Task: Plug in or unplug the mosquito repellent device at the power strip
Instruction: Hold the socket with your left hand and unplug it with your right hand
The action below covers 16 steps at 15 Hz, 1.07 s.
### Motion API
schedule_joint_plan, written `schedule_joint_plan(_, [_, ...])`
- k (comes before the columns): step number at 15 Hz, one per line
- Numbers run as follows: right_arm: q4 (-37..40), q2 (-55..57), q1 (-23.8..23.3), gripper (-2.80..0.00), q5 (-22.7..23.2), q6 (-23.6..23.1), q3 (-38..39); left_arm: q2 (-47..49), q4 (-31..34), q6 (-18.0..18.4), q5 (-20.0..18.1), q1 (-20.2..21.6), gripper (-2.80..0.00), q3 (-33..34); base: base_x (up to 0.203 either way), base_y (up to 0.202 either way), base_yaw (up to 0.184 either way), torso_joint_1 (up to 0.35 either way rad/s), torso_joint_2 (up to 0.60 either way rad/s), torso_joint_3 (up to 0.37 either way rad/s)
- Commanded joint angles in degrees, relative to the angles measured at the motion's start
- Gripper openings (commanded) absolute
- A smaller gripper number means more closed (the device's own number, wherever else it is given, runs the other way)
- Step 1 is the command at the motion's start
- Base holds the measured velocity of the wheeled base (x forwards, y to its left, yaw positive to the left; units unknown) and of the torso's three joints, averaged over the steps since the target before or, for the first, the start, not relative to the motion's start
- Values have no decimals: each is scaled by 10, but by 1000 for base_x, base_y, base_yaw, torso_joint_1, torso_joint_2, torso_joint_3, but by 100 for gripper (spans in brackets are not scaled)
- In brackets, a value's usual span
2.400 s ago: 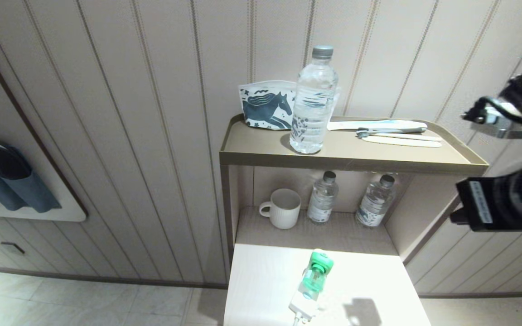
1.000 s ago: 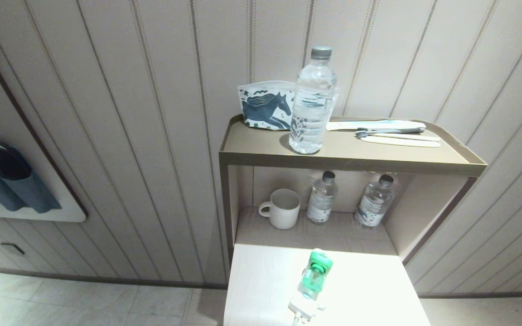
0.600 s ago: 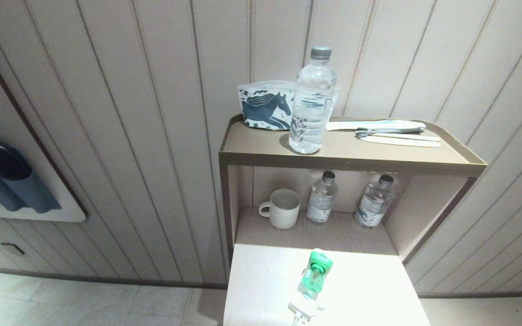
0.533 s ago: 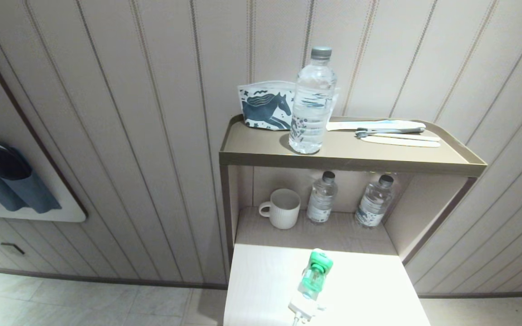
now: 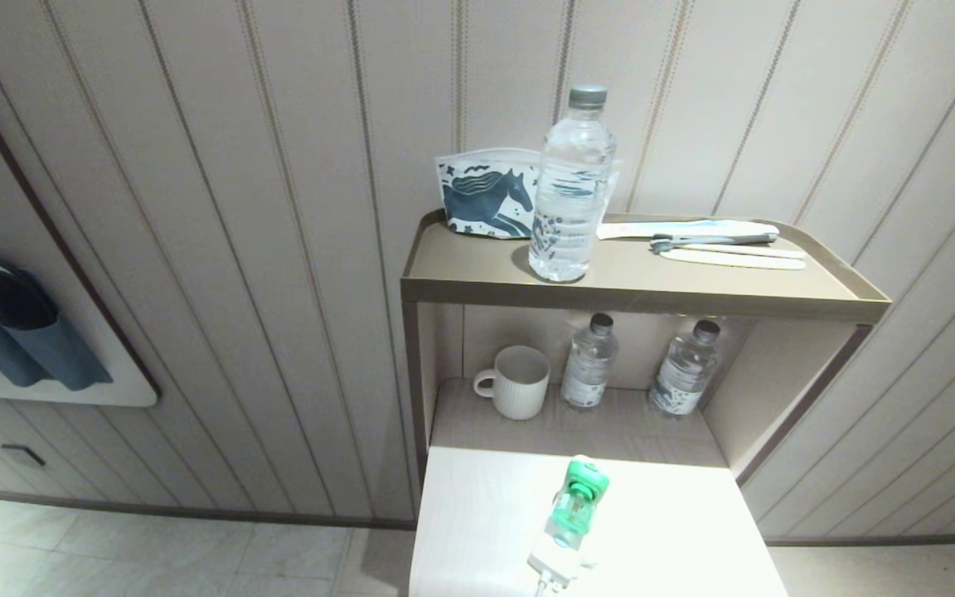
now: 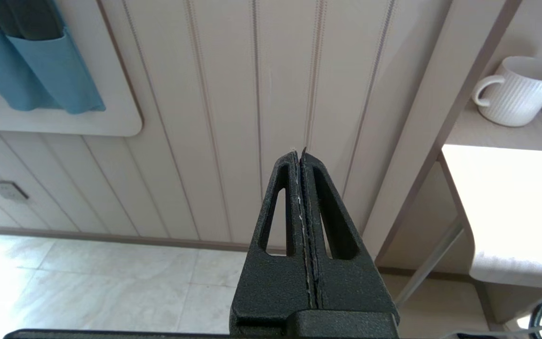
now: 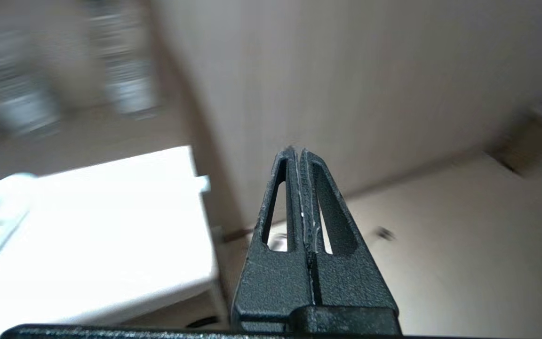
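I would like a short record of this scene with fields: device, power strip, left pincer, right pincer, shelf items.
device: mosquito repellent device stands on the end of the power strip, apparently plugged in, on the white table
left pincer: shut, empty, beside the table
right pincer: shut, empty, off the table's other side
shelf items: mug, two small bottles

Three clear water bottles (image 5: 570, 186): one on the top shelf, two on the shelf below. One white mug (image 5: 517, 381). One horse-print pouch (image 5: 484, 197). One green mosquito repellent device (image 5: 575, 502). Two blue slippers (image 5: 9, 332), well off beyond the left gripper (image 6: 301, 155).
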Motion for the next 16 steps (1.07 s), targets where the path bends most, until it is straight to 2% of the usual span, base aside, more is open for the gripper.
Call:
schedule_joint_plan(1, [2, -20, 1, -280, 102, -10, 5, 0, 0, 0, 0, 0, -280, 0, 0, 0, 0, 0, 0, 0])
schedule_joint_plan(6, [31, -18, 1, -280, 177, -117, 2, 0, 0, 0, 0, 0, -280, 0, 0, 0, 0, 0, 0, 0])
schedule_joint_plan(7, [33, -19, 1, -280, 181, -123, 2, 0, 0, 0, 0, 0, -280, 0, 0, 0, 0, 0, 0, 0])
schedule_joint_plan(8, [30, -19, 1, -280, 207, -140, 5, 0, 0, 0, 0, 0, -280, 0, 0, 0, 0, 0, 0, 0])
schedule_joint_plan(9, [24, -19, 1, -280, 251, -135, 11, 0, 0, 0, 0, 0, -280, 0, 0, 0, 0, 0, 0, 0])
schedule_joint_plan(10, [22, -19, 2, -280, 257, -112, 18, 0, 0, 0, 0, 0, -280, 0, 0, 0, 0, 0, 0, 0])
schedule_joint_plan(12, [4, -18, 2, -280, 234, -39, 32, 0, 0, 0, 0, 0, -280, 0, 0, 0, 0, 0, 0, 0])
schedule_joint_plan(13, [-18, -18, 2, -280, 229, -33, 37, 0, 0, 0, 0, 0, -280, 0, 0, 0, 0, 0, 0, 0])
schedule_joint_plan(16, [-18, -19, 1, -280, 227, -31, 37, 0, 0, 0, 0, 0, -280, 0, 0, 0, 0, 0, 0, 0])
